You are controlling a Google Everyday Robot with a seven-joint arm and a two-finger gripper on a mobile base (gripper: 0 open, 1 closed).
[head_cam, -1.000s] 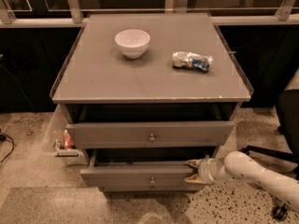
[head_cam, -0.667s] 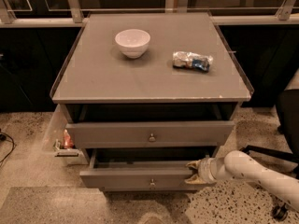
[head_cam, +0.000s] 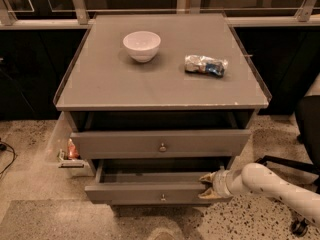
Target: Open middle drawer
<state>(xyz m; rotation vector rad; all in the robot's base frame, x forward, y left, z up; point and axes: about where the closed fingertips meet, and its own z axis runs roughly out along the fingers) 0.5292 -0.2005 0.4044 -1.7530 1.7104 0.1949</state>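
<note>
The middle drawer (head_cam: 145,191) is the lower of the two grey fronts in view. It has a small round knob (head_cam: 163,197) and is pulled out, showing its shallow grey interior. My gripper (head_cam: 204,186) is at the right end of its front. The fingers stand apart, one behind the front panel and one before it. The taller top drawer (head_cam: 125,144), with its own knob (head_cam: 162,147), is out only a little. The lowest drawer is hidden under the middle one.
On the cabinet top (head_cam: 125,84) are a white bowl (head_cam: 142,45) and a crumpled snack bag (head_cam: 205,65). A black chair base (head_cam: 290,164) stands at the right, behind my white arm (head_cam: 270,184). A small item (head_cam: 70,151) lies on the floor at the left.
</note>
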